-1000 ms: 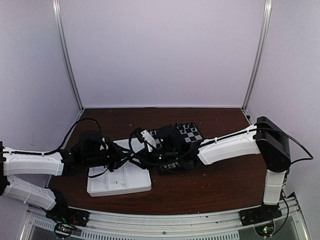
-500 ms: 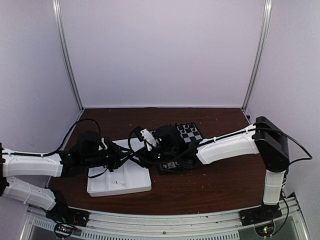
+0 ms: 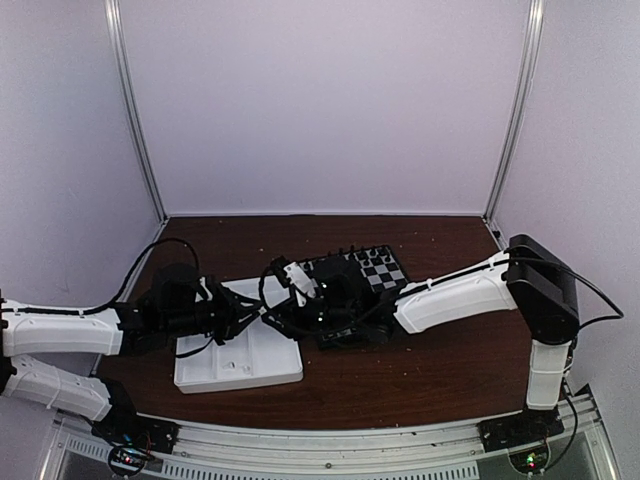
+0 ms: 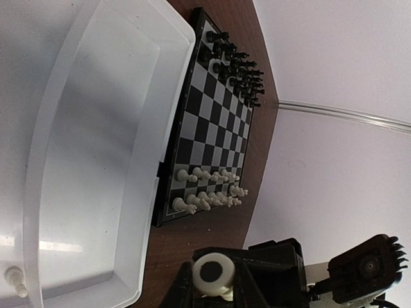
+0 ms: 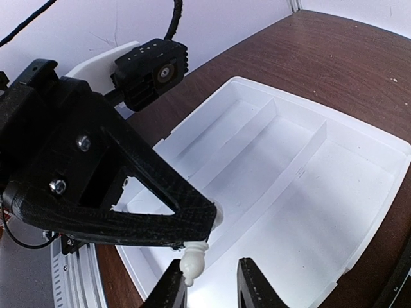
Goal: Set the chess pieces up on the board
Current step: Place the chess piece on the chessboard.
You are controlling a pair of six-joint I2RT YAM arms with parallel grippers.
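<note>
The dark brown wooden surface [image 3: 430, 370] stands between plain pale walls [image 3: 320, 100]. Over the white plastic tray [image 5: 334, 205], which is smooth and divided by thin partitions, the left gripper [image 5: 199, 224] is clenched on one white chess piece [image 5: 192, 262], small, glossy and round-based. I judge that it offers the piece for a handover. The right gripper [image 5: 212, 273] has its jaws apart on either side of the piece; whether one finger touches it is hard to see. The board [image 4: 212, 128], chequered with a black rim, lies just beside the tray. On it two rows of white chessmen [image 4: 209, 192] face the black chessmen [image 4: 234, 61].
</note>
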